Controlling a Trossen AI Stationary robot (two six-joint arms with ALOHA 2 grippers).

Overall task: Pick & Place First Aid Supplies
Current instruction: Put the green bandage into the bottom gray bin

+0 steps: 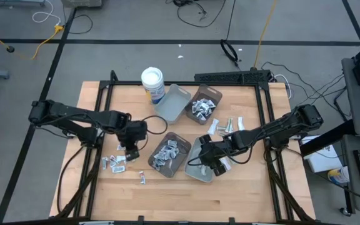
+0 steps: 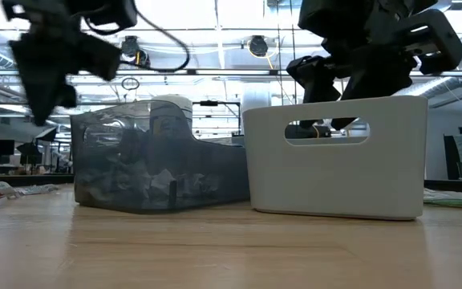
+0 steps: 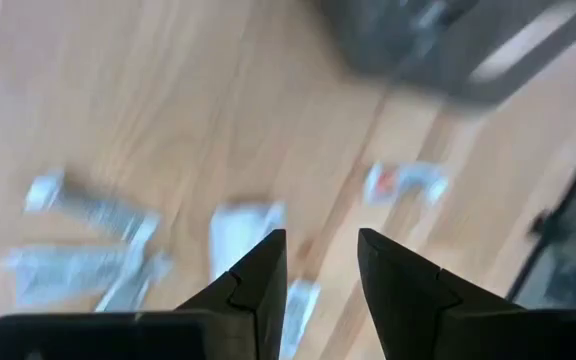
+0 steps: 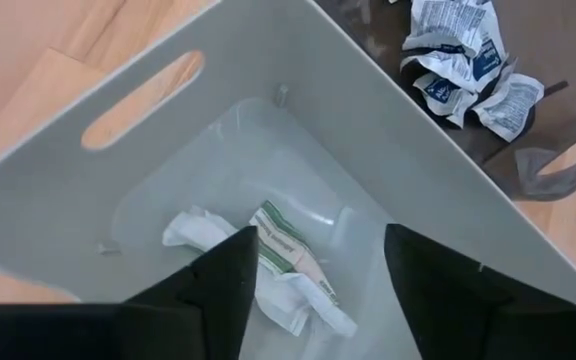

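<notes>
right gripper [image 4: 313,290], jaws wide and empty, hangs over the pale grey plastic tray [image 4: 58,215] at the surface's 5 o'clock: a drop-off looks done. left gripper [image 3: 321,290], jaws part-open and empty, hovers over small white packets [image 3: 238,225] at 8 o'clock; next it must lower and pinch one.

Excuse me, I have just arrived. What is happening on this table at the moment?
Two robot arms are sorting small first aid packets into trays. The right gripper is open above the pale grey tray, where a few packets already lie. The left gripper hovers with its fingers apart over loose packets on the table, holding nothing. A darker tray beside the pale one is already filled with packets.
</notes>
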